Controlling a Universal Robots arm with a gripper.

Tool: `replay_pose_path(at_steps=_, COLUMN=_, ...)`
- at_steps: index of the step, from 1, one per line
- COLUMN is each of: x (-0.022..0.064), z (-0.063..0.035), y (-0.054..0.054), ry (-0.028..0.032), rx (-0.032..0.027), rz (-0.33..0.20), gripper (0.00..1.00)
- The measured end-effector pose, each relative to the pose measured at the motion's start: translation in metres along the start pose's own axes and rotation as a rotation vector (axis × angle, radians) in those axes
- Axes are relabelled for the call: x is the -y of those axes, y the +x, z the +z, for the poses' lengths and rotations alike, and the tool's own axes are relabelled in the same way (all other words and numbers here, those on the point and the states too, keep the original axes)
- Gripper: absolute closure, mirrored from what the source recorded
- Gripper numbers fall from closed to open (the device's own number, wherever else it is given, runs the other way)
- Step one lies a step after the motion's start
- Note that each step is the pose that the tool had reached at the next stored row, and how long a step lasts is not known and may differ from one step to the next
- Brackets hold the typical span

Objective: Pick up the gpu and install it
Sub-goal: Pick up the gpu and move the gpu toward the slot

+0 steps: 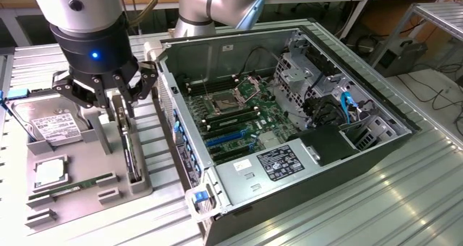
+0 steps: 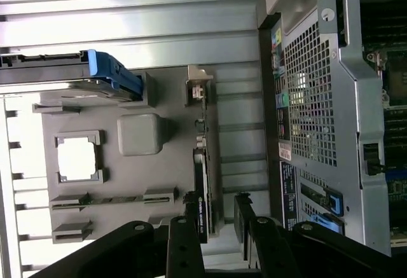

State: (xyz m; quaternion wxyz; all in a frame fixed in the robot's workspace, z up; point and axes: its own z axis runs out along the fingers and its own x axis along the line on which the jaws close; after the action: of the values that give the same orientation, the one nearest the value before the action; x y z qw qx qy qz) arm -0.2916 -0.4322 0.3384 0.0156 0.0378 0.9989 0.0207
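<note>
The gpu (image 1: 129, 148) is a slim dark card standing on edge in a slot of the grey holder tray (image 1: 87, 202), at the exterior view's left beside the open PC case (image 1: 239, 56). My gripper (image 1: 119, 97) hangs directly over the card's upper end. In the wrist view the gpu (image 2: 205, 170) runs edge-on between my two black fingers (image 2: 245, 224). One finger sits close against the card's side and the other stands a little apart. The gripper (image 2: 216, 217) is open and straddles the card without clamping it.
The tray also carries a silver labelled hard drive (image 1: 54, 128) with a blue tab (image 2: 109, 71), a CPU (image 1: 51, 171) and a green RAM stick (image 1: 69, 189). The motherboard (image 1: 231, 116) with blue slots lies inside the case. The case's rear grille (image 2: 311, 93) stands near the tray.
</note>
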Motion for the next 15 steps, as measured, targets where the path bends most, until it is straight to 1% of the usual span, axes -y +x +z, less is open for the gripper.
replay_pose_path(at_steps=11, x=0.0011, z=0.0214, y=0.003, ry=0.0000, rx=0.0000, rz=0.000, gripper=0.64)
replay_pose_path(at_steps=15, x=0.0017, z=0.0296, y=0.006, ry=0.0000, rx=0.0000, rz=0.000, gripper=0.64)
